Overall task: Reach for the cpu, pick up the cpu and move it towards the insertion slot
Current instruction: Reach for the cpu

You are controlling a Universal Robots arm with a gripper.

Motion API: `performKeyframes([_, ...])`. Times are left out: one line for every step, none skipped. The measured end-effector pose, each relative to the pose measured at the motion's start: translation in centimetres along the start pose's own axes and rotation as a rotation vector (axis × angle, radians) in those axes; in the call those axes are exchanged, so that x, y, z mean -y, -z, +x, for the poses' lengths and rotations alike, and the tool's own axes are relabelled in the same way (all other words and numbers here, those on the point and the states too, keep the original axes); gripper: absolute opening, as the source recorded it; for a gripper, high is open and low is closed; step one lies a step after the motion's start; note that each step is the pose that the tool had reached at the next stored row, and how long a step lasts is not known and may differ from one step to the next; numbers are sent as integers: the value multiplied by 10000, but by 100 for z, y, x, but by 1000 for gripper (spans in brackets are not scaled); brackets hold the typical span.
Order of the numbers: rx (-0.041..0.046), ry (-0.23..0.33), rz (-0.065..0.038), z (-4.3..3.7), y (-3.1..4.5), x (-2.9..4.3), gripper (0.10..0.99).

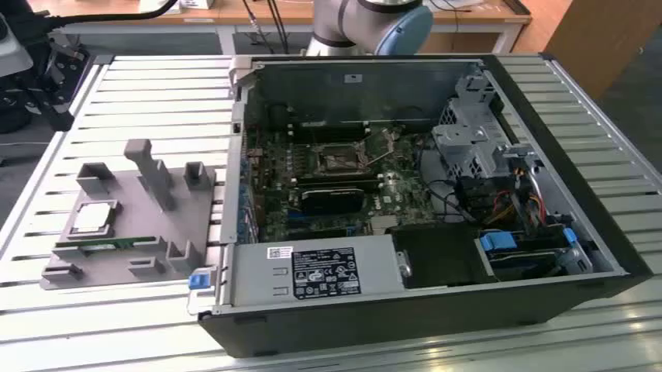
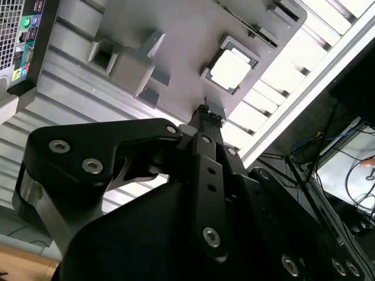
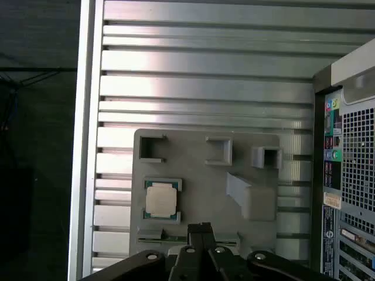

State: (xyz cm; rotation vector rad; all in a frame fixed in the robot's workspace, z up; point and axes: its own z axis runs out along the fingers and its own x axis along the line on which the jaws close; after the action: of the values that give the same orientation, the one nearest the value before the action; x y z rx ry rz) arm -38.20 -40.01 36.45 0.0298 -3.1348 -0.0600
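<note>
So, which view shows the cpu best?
The first wrist view: it looks straight down on the cpu, its square top showing in the tray recess. The second wrist view shows it slanted and glaring white. The exterior view shows it far off, on the tray at the exterior view's left.

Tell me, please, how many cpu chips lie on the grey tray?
1. The cpu lies flat in a square recess of the grey tray, towards the exterior view's left, beside the green memory stick. Nothing there seems to hide another.
</note>
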Motion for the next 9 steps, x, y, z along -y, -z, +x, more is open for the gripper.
performKeyframes([-1, 0, 0, 0, 0, 0, 106])
performKeyframes([-1, 0, -1, 0, 0, 0, 106])
performKeyframes([-2, 0, 0, 0, 0, 0, 106])
performKeyframes([-2, 0, 0, 0, 0, 0, 106])
performKeyframes([-2, 0, 0, 0, 0, 0, 106])
performKeyframes([-3, 0, 0, 0, 0, 0, 106])
performKeyframes([-3, 0, 0, 0, 0, 0, 106])
performKeyframes([-4, 0, 0, 0, 0, 0, 106])
performKeyframes([-4, 0, 0, 0, 0, 0, 106])
